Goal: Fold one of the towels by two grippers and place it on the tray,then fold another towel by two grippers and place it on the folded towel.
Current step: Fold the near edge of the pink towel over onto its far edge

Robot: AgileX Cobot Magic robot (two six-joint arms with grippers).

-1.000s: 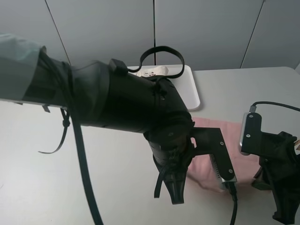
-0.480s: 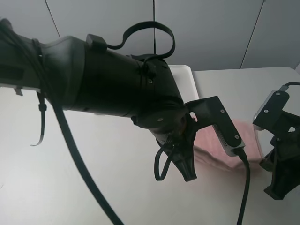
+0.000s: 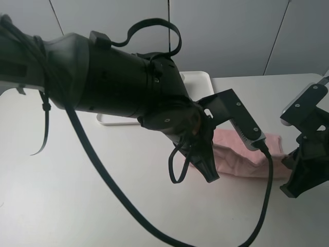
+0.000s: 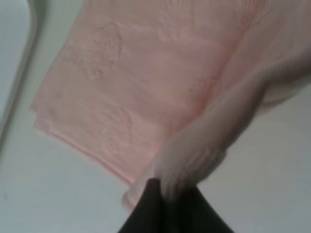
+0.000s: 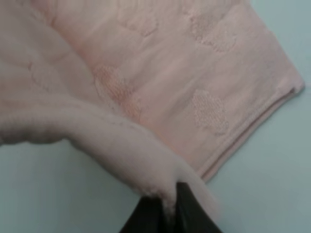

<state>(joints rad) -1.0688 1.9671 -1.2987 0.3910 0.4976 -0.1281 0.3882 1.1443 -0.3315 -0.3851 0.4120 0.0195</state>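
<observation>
The left gripper point(image 3: 208, 172) and the right gripper point(image 3: 293, 188) have lifted the near edge of the pink towel point(image 3: 234, 157) and carried it toward the tray point(image 3: 203, 87). The cloth now lies doubled into a narrower strip. Both pairs of fingers are pinched tight on that raised edge, nearer than the tray. Beyond them, the rest of the towel rests on the table point(image 3: 77, 206), off the tray's near right corner. The tray lies farthest back, mostly hidden behind the left arm point(image 3: 118, 87).

The pink towel point(image 3: 236, 157) lies doubled over on the table's right half, one edge raised; the white tray point(image 3: 199, 83) sits flat by the table's back edge.
</observation>
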